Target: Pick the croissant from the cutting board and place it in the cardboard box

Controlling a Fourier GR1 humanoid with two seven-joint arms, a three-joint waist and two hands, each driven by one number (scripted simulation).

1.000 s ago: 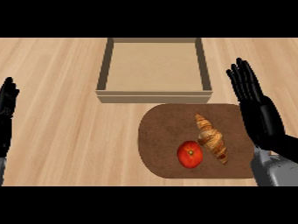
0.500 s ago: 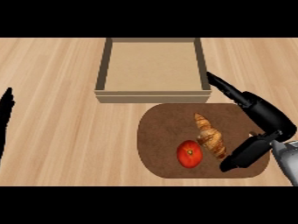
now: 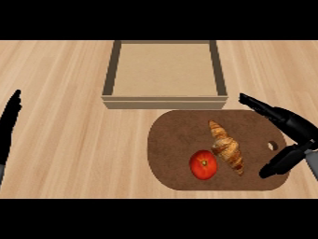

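The croissant [image 3: 226, 148] lies on the cutting board [image 3: 175, 140] beside the tomato [image 3: 203, 164], its long axis running from the cardboard box [image 3: 164, 101] toward me, near tip angled right. My right hand [image 3: 298, 128] hovers at the board's right edge, fingers [image 3: 261, 106] straight, holding nothing. My left hand [image 3: 2, 135] rests open, far left.

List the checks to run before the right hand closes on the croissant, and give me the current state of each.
1. The croissant lies free on the cutting board: ok.
2. The right hand is open, fingers straight, thumb spread, right of the croissant and not touching it: ok.
3. Room around the croissant: the tomato sits tight beside its lower left: not ok.
4. The cardboard box is open-topped, just behind the board: ok.
5. The left hand rests open at the view's left edge, off the board: ok.
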